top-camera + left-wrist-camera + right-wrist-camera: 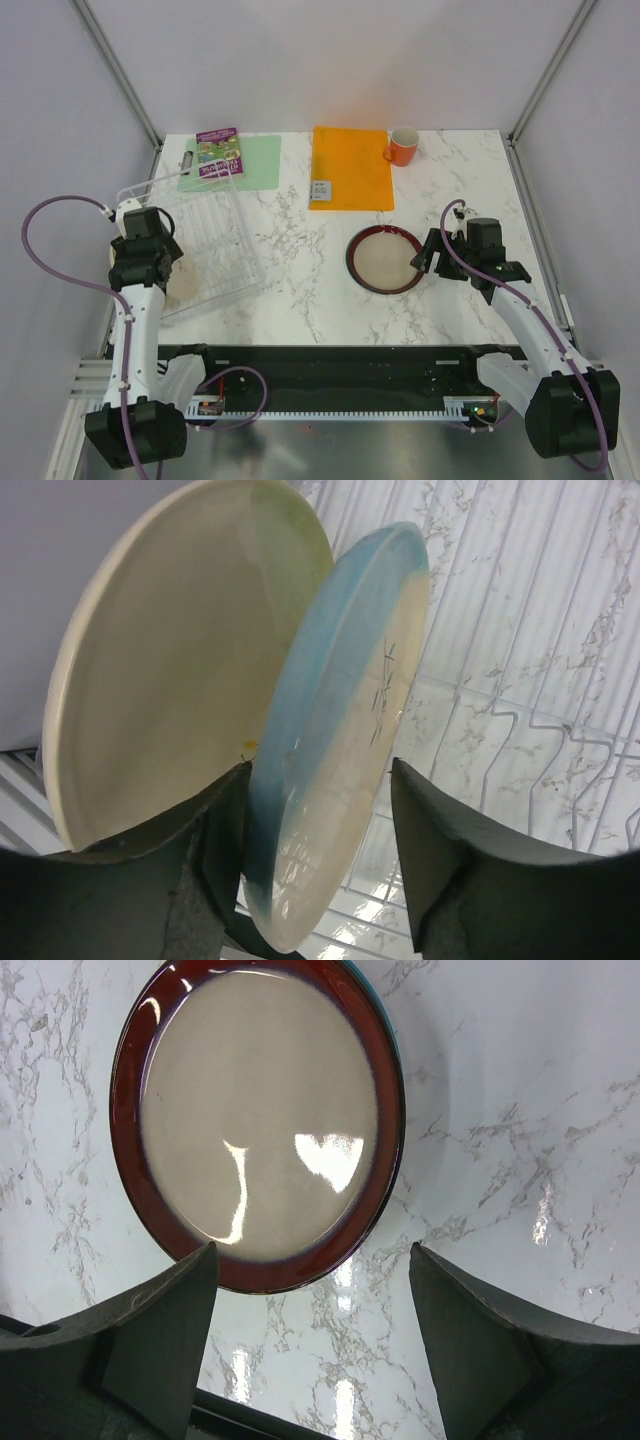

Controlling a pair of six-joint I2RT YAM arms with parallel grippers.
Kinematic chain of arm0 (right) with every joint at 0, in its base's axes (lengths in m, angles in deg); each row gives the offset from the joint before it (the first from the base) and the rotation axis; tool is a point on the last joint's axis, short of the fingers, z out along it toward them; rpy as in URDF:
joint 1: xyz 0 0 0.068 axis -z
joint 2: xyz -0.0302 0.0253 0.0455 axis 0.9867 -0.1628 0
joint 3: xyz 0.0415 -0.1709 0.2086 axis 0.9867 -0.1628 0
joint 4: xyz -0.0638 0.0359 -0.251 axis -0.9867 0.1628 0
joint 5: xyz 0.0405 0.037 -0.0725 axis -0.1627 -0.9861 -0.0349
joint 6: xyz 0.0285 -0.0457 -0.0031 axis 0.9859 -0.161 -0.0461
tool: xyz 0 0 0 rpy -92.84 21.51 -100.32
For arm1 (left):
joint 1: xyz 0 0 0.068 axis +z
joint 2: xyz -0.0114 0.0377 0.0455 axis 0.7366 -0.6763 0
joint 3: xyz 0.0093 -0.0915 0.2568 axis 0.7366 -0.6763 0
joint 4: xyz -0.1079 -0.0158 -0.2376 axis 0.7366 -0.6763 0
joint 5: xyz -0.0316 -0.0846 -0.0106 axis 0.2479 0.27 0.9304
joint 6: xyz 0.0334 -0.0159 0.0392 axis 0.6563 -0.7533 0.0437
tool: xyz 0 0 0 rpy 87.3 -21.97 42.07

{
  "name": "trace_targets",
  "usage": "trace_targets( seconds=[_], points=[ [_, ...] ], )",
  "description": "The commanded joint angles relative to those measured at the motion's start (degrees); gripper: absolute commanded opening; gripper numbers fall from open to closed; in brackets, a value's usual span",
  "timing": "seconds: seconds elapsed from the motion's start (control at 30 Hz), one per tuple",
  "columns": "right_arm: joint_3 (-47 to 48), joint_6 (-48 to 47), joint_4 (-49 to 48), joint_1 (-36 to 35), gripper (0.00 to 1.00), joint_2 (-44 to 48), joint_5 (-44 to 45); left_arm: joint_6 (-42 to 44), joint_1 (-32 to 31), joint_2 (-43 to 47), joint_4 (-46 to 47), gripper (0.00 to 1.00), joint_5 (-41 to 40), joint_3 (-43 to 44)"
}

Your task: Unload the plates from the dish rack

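The white wire dish rack (pixel 215 235) stands at the left of the table. In it two plates stand on edge: a half blue, half beige plate (pixel 340 730) and, behind it, a cream plate (pixel 170 670). My left gripper (pixel 320 830) straddles the blue and beige plate's lower rim. One finger (pixel 215 840) lies against the plate's back, while the other finger (pixel 440 850) stands apart from its face. On the marble to the right, a beige plate with a dark red-brown rim (pixel 385 259) lies flat. My right gripper (pixel 312 1310) hovers open just beside its near edge (pixel 260 1120), holding nothing.
A green mat (pixel 250 160) with a booklet (pixel 219 152) lies at the back left. An orange board (pixel 350 165) and an orange mug (pixel 403 146) are at the back centre. Rack wires (pixel 520 730) run under my left gripper.
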Motion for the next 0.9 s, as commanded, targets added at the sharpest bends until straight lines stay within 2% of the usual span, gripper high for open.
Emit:
trace_targets(
  seconds=[0.0,0.03,0.1,0.13,0.2,0.23,0.33,0.53,0.87],
  points=[
    [1.3,-1.1,-0.8,-0.2,0.84,-0.2,-0.8,3.0,1.0,0.0,3.0,0.59,3.9,-0.1],
    [1.3,-1.0,-0.8,-0.1,0.84,-0.3,-0.8,2.9,1.0,0.2,3.1,0.48,3.5,-0.2],
    [1.2,-1.0,-1.0,-0.1,0.84,-0.4,-1.2,2.9,1.0,0.2,3.0,0.37,3.2,-0.4],
    [1.2,-1.0,-1.0,-0.1,0.84,-0.4,-1.3,2.9,1.0,0.3,3.1,0.27,3.0,-0.4],
    [1.1,-1.0,-1.2,-0.1,0.84,-0.2,-1.3,2.9,1.0,0.2,2.7,0.22,2.4,-0.4],
    [1.1,-1.0,-1.1,-0.1,0.84,-0.1,-1.3,2.8,1.0,0.0,2.6,0.15,2.0,-0.4],
    [1.0,-0.9,-1.1,-0.1,0.84,0.1,-1.3,2.8,1.0,-0.4,2.1,0.02,2.1,-0.2],
    [1.0,-1.0,-1.2,-0.2,0.84,0.0,-1.3,3.6,1.0,-1.8,1.5,0.02,1.1,1.3],
    [0.7,-1.3,-1.9,-0.1,0.84,-0.2,-1.8,5.4,0.5,-2.5,-3.2,0.02,-4.1,12.7]
  ],
)
